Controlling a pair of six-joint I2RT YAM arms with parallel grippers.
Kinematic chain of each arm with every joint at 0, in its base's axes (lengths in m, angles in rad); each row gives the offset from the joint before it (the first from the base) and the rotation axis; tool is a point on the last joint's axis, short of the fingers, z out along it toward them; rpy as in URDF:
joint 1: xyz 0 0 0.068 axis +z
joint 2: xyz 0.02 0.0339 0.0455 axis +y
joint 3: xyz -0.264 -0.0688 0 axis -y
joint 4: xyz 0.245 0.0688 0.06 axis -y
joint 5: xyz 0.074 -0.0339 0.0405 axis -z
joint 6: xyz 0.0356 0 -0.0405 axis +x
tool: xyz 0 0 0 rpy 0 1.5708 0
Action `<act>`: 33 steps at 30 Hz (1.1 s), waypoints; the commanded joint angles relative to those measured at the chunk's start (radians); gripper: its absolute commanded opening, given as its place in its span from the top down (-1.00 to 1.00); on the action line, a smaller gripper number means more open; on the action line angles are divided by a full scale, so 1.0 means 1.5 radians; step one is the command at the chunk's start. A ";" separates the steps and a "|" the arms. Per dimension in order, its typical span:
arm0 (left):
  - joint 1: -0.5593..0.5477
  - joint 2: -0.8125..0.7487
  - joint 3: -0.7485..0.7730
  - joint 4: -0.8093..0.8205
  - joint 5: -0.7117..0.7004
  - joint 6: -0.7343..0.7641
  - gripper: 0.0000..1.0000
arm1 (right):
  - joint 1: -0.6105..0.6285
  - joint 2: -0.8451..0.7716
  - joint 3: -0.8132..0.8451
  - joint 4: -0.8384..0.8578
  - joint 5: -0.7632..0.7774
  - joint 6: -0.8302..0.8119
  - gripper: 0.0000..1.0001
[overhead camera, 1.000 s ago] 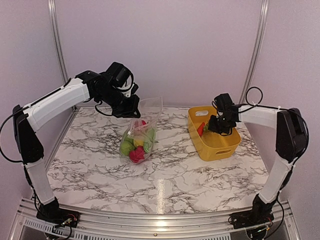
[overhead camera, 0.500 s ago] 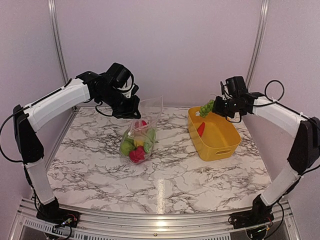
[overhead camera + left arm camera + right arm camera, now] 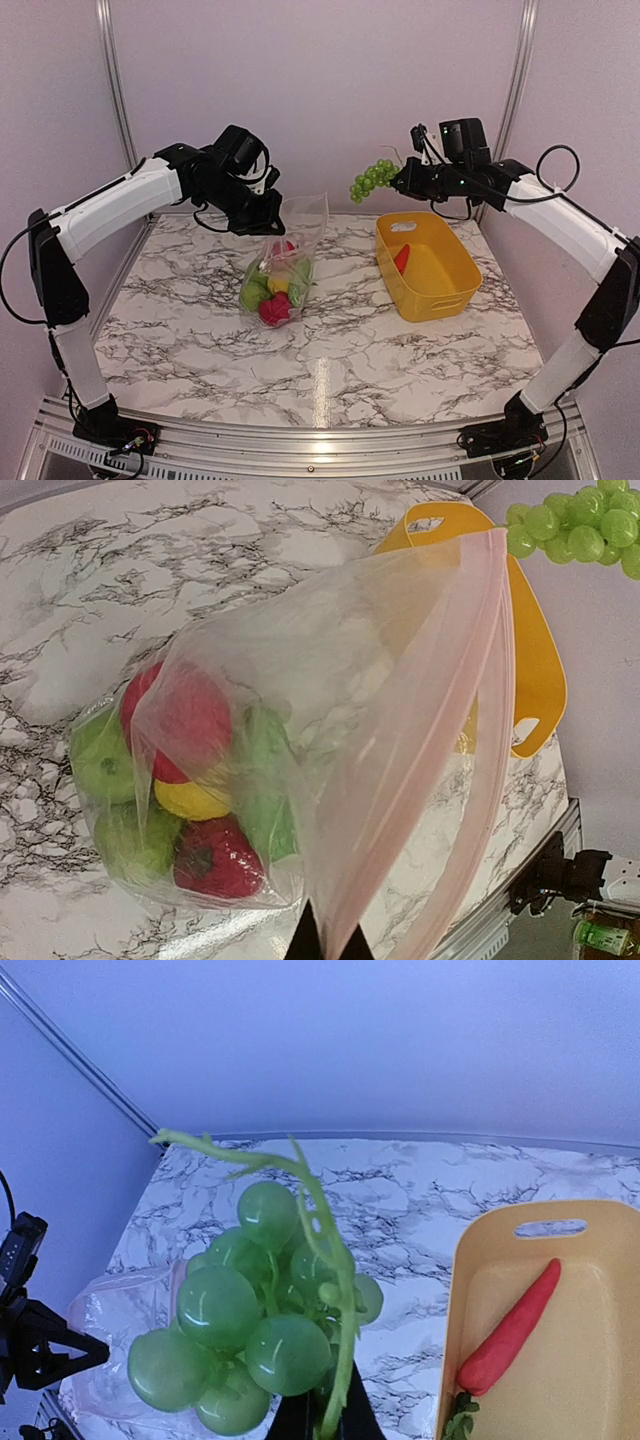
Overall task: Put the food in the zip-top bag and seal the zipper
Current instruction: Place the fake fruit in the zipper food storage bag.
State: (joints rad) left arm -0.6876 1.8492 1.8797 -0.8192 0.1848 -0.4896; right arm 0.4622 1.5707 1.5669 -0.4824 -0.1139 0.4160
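The clear zip-top bag (image 3: pixel 292 245) stands tilted on the marble table, its mouth raised. My left gripper (image 3: pixel 268 212) is shut on the bag's upper edge; in the left wrist view the fingertips (image 3: pixel 328 945) pinch the film beside the pinkish zipper (image 3: pixel 497 680). Red, green and yellow food (image 3: pixel 200 810) lies in the bag's bottom (image 3: pixel 272 295). My right gripper (image 3: pixel 400 183) is shut on the stem of a green grape bunch (image 3: pixel 372 180), held in the air between basket and bag. In the right wrist view the grapes (image 3: pixel 250 1330) hang just past the gripper (image 3: pixel 325 1422).
A yellow basket (image 3: pixel 440 298) sits at the right of the table with a long red pepper (image 3: pixel 402 258) in it, also seen in the right wrist view as the pepper (image 3: pixel 510 1330) on the basket floor (image 3: pixel 590 1360). Aluminium frame posts stand behind.
The right gripper has lifted the grape bunch out of the yellow basket and carried it up and left toward the bag. The left gripper and the bag have stayed put.
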 commanded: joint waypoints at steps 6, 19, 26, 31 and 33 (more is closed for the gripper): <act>0.000 0.012 0.003 0.004 0.012 -0.004 1.00 | 0.071 -0.012 0.061 0.052 -0.078 -0.011 1.00; 0.000 0.008 0.007 0.007 0.013 -0.010 1.00 | 0.150 0.008 0.061 0.054 -0.117 -0.010 1.00; 0.000 0.007 0.012 0.007 0.013 -0.014 1.00 | 0.155 0.055 0.088 0.012 -0.130 -0.006 1.00; 0.000 0.007 0.015 0.007 0.013 -0.017 1.00 | 0.159 0.090 0.115 -0.009 -0.149 -0.006 1.00; 0.000 0.006 0.015 0.008 0.013 -0.018 1.00 | 0.159 0.100 0.123 -0.014 -0.155 0.002 1.00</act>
State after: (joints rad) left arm -0.6876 1.8515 1.8801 -0.8127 0.1982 -0.5121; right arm 0.6853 1.7016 1.6920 -0.4717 -0.3134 0.4103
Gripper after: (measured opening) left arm 0.011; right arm 0.017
